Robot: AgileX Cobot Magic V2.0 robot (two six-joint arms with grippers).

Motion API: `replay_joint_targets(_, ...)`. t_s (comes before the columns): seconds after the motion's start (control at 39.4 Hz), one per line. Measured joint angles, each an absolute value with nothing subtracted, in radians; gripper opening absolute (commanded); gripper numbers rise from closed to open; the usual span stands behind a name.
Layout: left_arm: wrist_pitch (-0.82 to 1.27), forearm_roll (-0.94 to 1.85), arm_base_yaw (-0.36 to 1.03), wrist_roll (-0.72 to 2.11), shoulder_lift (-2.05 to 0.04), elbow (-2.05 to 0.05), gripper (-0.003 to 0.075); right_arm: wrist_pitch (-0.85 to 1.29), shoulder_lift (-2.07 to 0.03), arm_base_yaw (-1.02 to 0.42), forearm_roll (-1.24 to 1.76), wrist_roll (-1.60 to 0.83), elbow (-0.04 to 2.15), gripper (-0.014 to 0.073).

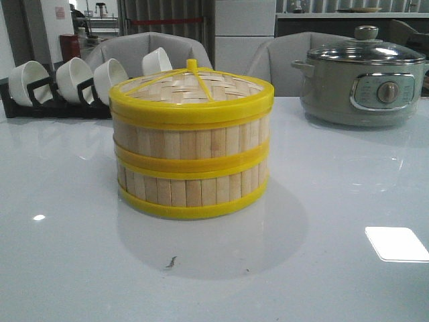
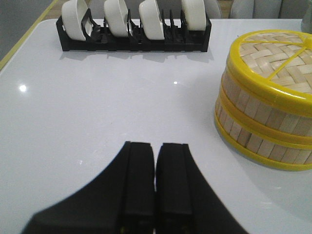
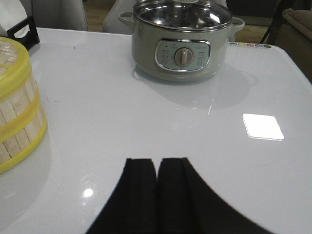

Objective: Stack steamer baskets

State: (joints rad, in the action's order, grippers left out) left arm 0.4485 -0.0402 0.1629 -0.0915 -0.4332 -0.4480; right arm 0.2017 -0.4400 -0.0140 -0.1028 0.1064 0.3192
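Observation:
Two steamer baskets stand stacked in the middle of the white table. The upper basket (image 1: 191,121) sits squarely on the lower basket (image 1: 191,188), and a woven lid with a yellow rim (image 1: 191,87) tops the stack. The stack also shows in the left wrist view (image 2: 265,112) and at the edge of the right wrist view (image 3: 17,112). My left gripper (image 2: 156,146) is shut and empty, above the table, apart from the stack. My right gripper (image 3: 157,163) is shut and empty on the stack's other side. Neither gripper shows in the front view.
A grey-green electric pot with a glass lid (image 1: 362,84) stands at the back right, also in the right wrist view (image 3: 183,41). A black rack of white bowls (image 1: 60,87) stands at the back left, also in the left wrist view (image 2: 134,27). Chairs stand behind the table.

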Motion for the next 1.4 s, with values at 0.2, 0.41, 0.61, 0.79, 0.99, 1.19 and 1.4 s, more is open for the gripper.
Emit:
replay_joint_targets(0.2,0.449,-0.04,0.163,-0.091,-0.433,-0.448,0.0085,0.202,-0.44,-0.014,-0.103,0.106,0.319,0.0054)
replay_joint_targets(0.41,0.449,-0.04,0.163,-0.091,-0.433,-0.448,0.0085,0.202,-0.44,-0.014,-0.103,0.106,0.319,0.0054)
replay_joint_targets(0.61,0.449,-0.04,0.163,-0.091,-0.433,-0.448,0.0085,0.202,-0.44,-0.014,-0.103,0.106,0.319,0.0054)
replay_joint_targets(0.79,0.449,-0.04,0.163,-0.091,-0.433,-0.448,0.0085,0.202,-0.44,-0.014,-0.103,0.106,0.319,0.0054)
replay_joint_targets(0.99,0.421,-0.055,0.163,-0.091,-0.421,-0.444,0.0085,0.202,-0.44,-0.014,-0.103,0.106,0.319,0.0054)
replay_joint_targets(1.19,0.216,-0.067,0.134,-0.091,-0.307,-0.36,0.0085,0.202,-0.44,-0.014,-0.103,0.106,0.319,0.0054)
replay_joint_targets(1.4,0.064,-0.053,0.084,-0.091,-0.132,-0.141,0.0085,0.202,-0.44,-0.014,-0.103,0.106,0.319,0.0054)
